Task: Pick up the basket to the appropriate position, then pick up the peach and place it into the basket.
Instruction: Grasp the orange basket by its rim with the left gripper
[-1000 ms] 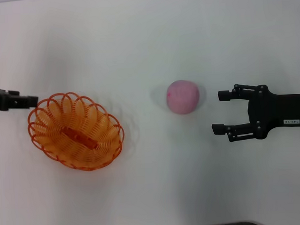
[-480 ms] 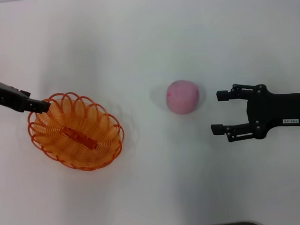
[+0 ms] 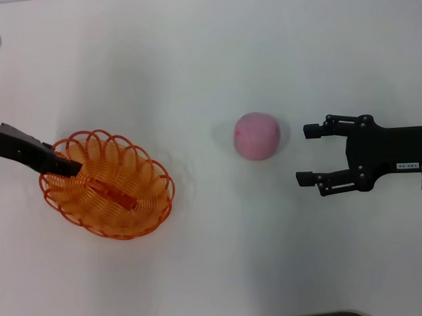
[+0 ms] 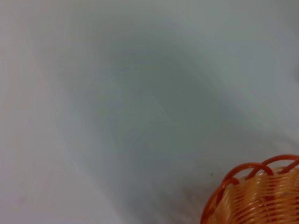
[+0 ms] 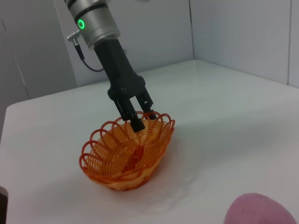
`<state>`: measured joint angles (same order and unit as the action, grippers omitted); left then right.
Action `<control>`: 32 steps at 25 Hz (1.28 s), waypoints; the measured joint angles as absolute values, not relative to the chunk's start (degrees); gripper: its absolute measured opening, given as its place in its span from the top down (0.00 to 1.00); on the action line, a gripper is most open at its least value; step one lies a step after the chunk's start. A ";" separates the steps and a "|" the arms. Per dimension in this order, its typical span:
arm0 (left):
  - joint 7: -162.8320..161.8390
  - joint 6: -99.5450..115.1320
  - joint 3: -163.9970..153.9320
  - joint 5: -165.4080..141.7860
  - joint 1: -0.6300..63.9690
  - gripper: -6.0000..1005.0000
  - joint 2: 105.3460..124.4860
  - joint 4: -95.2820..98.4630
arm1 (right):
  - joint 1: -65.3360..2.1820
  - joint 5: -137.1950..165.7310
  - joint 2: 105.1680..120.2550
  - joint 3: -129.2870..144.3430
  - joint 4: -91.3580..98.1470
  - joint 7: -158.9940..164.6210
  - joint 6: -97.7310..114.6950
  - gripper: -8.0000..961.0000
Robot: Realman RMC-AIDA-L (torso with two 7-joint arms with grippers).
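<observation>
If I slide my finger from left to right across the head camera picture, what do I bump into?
Left hand at the basket's rim → basket → peach → right hand, open, beside the peach.

The orange basket (image 3: 106, 184), a shallow oval of looped wire-like strands with a scalloped rim, sits upright on the white desk (image 3: 207, 61) at the robot's left. The peach (image 3: 257, 135), round, smooth and pink with a darker pink spot, rests well apart to its right.
</observation>
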<state>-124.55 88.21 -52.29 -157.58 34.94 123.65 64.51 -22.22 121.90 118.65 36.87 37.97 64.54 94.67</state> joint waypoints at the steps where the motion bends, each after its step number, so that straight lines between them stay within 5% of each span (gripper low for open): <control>1: -124.56 88.15 -52.34 -157.60 34.94 0.36 123.66 64.48 | -22.28 121.90 118.65 36.87 37.97 64.54 94.67 0.04; 15: -125.12 87.34 -52.61 -157.68 35.07 0.38 123.78 64.04 | -22.58 121.90 118.65 36.92 37.97 64.52 94.42 0.04; 21: -125.12 87.65 -52.64 -157.63 35.07 0.61 123.69 63.92 | -22.30 121.90 118.65 36.91 37.97 64.51 94.59 0.04; 32: -126.05 87.60 -52.14 -157.61 35.14 0.88 123.53 63.90 | -22.12 121.96 118.65 36.91 37.97 64.51 94.64 0.04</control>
